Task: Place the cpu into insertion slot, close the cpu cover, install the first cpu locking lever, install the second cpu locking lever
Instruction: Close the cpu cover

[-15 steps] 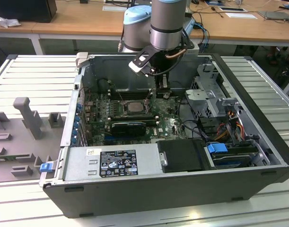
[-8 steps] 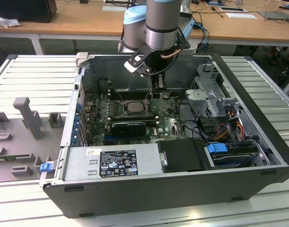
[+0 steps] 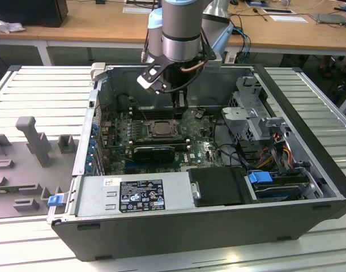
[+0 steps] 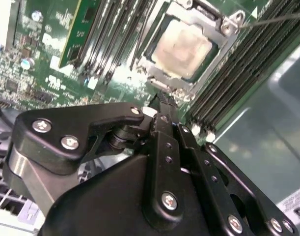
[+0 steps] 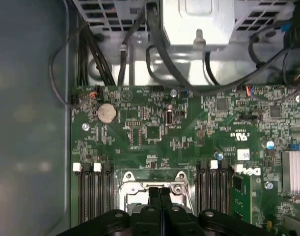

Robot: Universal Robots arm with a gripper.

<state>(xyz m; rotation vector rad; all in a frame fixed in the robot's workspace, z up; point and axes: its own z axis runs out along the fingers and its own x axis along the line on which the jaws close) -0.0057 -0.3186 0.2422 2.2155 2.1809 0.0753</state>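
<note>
Hovering at the slot (image 5: 124, 192) edge: hand (image 4: 164, 105), fingers together, nothing between them; tips set low beside the cover (image 4: 219, 45), likely for pushing rather than gripping; cpu (image 4: 181, 49) seated in slot, pale face showing through lowered cover's window.

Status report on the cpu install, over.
Gripper shut, tips at cpu cover edge. Cpu seated, cover down. No obstruction seen.

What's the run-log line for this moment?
cpu: seated | cpu cover: down flat around it | end effector: shut, tips at the cover's edge
</note>
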